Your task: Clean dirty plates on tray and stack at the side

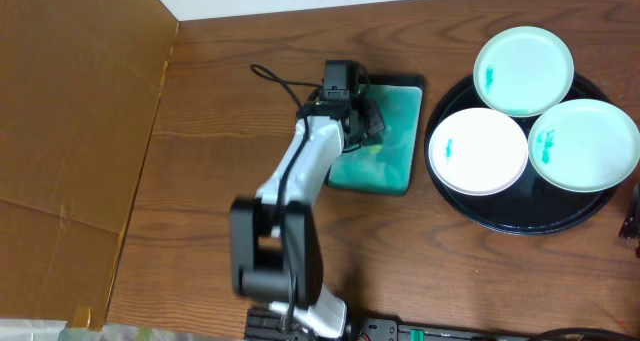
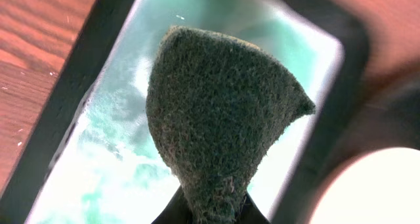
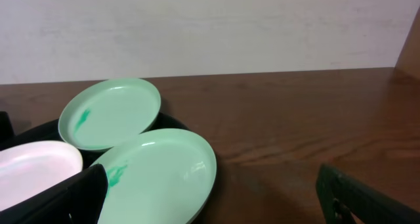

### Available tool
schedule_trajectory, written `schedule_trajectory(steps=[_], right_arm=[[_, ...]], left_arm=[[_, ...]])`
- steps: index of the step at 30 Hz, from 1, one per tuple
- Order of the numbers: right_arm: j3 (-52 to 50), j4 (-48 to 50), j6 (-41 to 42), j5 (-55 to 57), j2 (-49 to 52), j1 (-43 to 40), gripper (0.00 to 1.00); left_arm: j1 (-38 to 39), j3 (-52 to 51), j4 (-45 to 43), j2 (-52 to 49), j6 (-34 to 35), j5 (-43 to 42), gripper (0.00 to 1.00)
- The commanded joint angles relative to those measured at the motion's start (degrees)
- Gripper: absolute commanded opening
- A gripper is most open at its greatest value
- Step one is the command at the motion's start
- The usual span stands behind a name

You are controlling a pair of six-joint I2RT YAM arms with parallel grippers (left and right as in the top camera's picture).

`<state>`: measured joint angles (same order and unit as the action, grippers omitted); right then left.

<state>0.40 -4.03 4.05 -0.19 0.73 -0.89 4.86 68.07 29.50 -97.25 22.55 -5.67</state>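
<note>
Three plates lie on the round black tray (image 1: 520,224) at the right: a mint plate (image 1: 523,71) at the back, a white plate (image 1: 478,151) at the left and a mint plate (image 1: 583,145) at the right, each with a teal smear. My left gripper (image 1: 362,121) is over the teal dish (image 1: 392,176) and is shut on a dark green sponge (image 2: 216,129). My right gripper (image 3: 213,201) is open and empty, close to the tray's right side, with both mint plates (image 3: 110,112) (image 3: 161,175) and the white plate (image 3: 33,171) in its view.
A brown cardboard panel (image 1: 70,131) covers the left of the table. A white wall (image 3: 197,27) runs along the back edge. Cables and a black fitting (image 1: 400,329) lie at the front edge.
</note>
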Motion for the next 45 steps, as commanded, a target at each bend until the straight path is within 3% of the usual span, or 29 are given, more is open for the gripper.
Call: schedule_trajectory(steps=[1,7,14,24,30,36,39,42,45], right_arm=[[-0.1,-0.3,-0.5,0.3,-0.2,-0.4,0.99],[-0.1,-0.3,-0.5,0.3,-0.2,-0.4,0.99],[-0.1,-0.3,-0.5,0.3,-0.2,-0.4,0.99],[-0.1,-0.3,-0.5,0.3,-0.2,-0.4,0.99],[-0.1,2.3,-0.2,0.2,-0.2,-0.4,0.99],[-0.1,1.5,10.1,-11.4,-0.2,-0.4,0.99],[-0.1,11.0,11.8,-11.4,-0.2,-0.4,0.99],[0.2,32.7,14.0,-11.4,-0.2,-0.4,0.99],[3.6,38.5,11.8,-10.4,0.5,-0.4,0.99]], left_arm=[[1.9,0.8,2.3,6.1,0.7,-0.3,0.07],[4.2,-1.2,4.5,6.0,3.1,0.8,0.07],[3.8,-6.6,0.2,-2.7,3.9,2.3,0.07],[0.7,-4.5,4.5,11.3,4.2,1.7,0.07],[1.4,-10.4,-2.5,7.3,4.2,1.9,0.07],[1.3,-11.4,-5.6,3.4,4.1,1.8,0.07],[1.3,-10.8,-5.4,5.7,4.2,1.8,0.07],[1.3,-10.8,-5.4,10.1,4.2,1.8,0.07],[1.3,-10.8,-5.4,12.5,4.2,1.8,0.07]])
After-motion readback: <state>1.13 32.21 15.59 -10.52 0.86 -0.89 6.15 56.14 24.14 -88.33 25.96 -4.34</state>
